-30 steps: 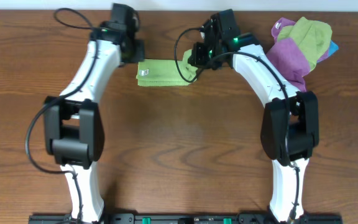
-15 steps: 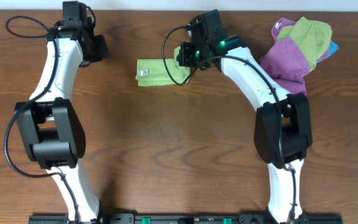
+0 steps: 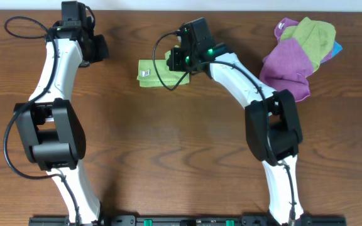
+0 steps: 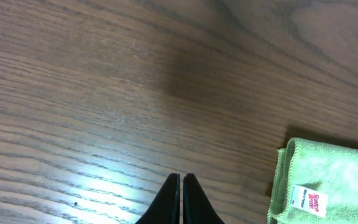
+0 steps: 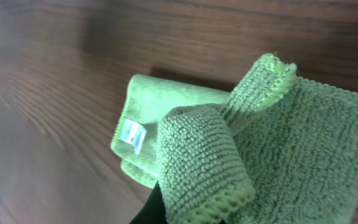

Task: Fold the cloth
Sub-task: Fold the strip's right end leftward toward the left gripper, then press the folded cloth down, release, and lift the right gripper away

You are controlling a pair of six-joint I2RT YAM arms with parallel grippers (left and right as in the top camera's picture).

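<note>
The cloth [image 3: 151, 66] lies on the desk [image 3: 181, 144] at upper centre of the overhead view, part folded into a short strip. The right end effector [image 5: 160, 216] is clamped on a lifted edge (the white tag [image 5: 132, 134] sits at the far left end). Carry that edge low across to the tagged end, square the hems, then release. The left end effector [image 4: 180, 199], pressed together and empty, hangs over bare wood at upper left.

Looped terry cloth [image 5: 278, 149], soft and matt, on a smooth, faintly glossy wood-grain table [image 4: 104, 93].
</note>
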